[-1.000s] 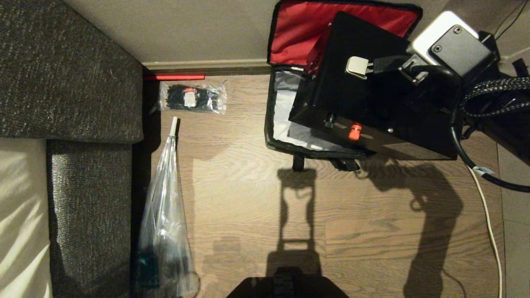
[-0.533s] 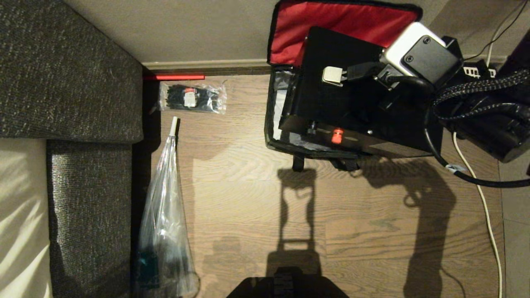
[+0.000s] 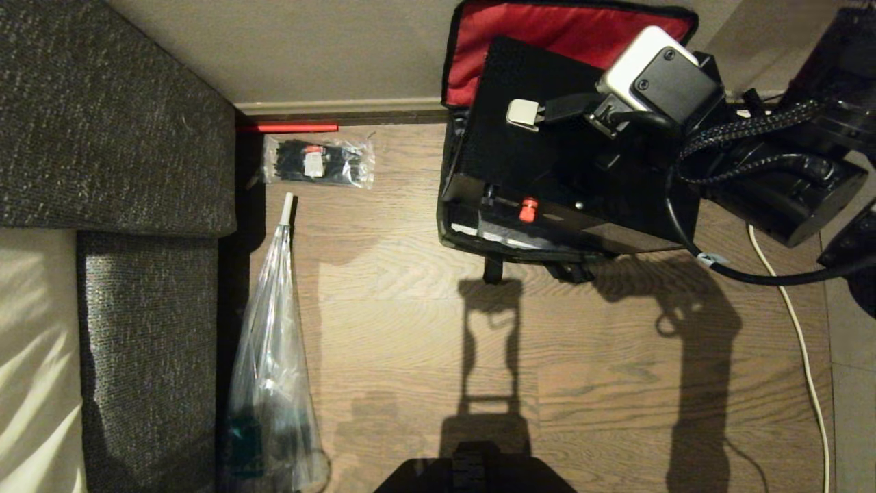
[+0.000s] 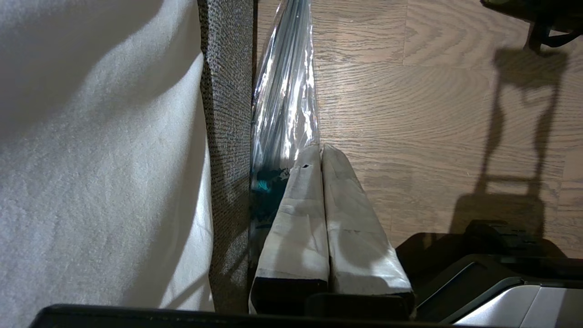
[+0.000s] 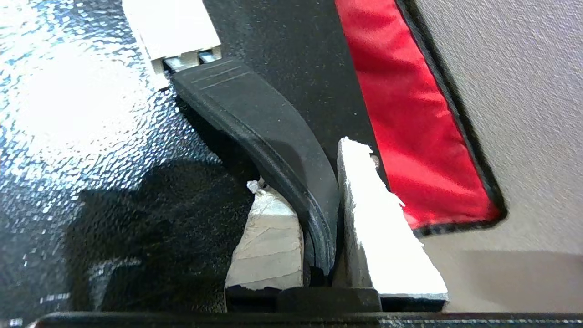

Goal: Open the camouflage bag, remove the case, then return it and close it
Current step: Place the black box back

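The camouflage bag [image 3: 457,236] lies open on the wood floor by the wall, its red-lined lid [image 3: 547,38] leaning back. The black case [image 3: 540,164] sits tilted in the bag's mouth and covers most of the inside. Its red latch button [image 3: 527,209] faces me. My right gripper [image 5: 303,166] is shut on the case's curved black handle [image 5: 255,114], which ends in a white bracket [image 3: 523,114]. The red lining [image 5: 410,136] shows just beyond the fingers. My left gripper [image 4: 321,148] is parked low by the sofa, shut and holding nothing.
A grey sofa [image 3: 116,137] fills the left side. Beside it lie a folded clear umbrella, a packet of black cable ties [image 3: 318,163] and a red stick [image 3: 287,127] at the baseboard. A white cable [image 3: 804,356] runs along the right.
My right arm has carried the case leftward and down into the bag's mouth. The silver lining that showed beside it is now almost covered. The left arm has not moved.
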Motion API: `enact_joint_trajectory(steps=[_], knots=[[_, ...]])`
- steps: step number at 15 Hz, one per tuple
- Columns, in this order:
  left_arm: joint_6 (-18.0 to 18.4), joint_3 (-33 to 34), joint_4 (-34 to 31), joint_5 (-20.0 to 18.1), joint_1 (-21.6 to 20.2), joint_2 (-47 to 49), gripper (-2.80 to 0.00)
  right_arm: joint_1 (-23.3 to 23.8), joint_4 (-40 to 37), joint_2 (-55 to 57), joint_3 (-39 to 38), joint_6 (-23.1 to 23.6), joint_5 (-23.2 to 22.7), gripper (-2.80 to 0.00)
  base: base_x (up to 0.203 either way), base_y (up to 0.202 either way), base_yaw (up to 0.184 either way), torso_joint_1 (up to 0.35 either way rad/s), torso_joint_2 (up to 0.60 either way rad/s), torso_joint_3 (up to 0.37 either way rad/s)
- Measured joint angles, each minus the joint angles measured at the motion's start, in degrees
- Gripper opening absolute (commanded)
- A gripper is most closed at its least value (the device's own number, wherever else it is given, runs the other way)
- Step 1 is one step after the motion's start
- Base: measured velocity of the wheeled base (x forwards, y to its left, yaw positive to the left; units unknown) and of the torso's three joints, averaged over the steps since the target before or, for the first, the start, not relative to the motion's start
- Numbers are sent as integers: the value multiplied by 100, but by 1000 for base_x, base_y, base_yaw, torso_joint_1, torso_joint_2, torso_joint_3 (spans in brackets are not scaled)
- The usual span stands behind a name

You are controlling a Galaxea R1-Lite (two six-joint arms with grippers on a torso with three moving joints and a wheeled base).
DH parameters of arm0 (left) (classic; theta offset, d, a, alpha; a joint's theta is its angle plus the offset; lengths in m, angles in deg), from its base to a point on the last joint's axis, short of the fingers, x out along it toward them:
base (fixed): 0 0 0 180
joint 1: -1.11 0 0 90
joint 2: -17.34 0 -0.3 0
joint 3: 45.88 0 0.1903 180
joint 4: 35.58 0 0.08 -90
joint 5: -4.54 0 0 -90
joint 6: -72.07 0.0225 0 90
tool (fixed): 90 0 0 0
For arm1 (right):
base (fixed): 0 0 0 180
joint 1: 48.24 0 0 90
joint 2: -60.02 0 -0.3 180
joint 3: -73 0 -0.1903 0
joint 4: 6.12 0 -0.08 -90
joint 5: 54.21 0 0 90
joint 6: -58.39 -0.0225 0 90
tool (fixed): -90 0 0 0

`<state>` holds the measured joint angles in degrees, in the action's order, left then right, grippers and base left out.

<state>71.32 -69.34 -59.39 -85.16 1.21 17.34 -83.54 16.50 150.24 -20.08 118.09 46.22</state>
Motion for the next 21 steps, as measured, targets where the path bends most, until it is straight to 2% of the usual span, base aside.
enact_joint_trajectory(steps=[5, 21], knots=[[-2, 0, 3, 0, -7, 0, -280, 46, -167, 204, 183, -172, -185, -280, 0, 0, 0, 0, 0, 0], [-2, 0, 1, 0, -7, 0, -280, 645, -829, 297, 321, -498, -972, -280, 0, 0, 0, 0, 0, 0]])
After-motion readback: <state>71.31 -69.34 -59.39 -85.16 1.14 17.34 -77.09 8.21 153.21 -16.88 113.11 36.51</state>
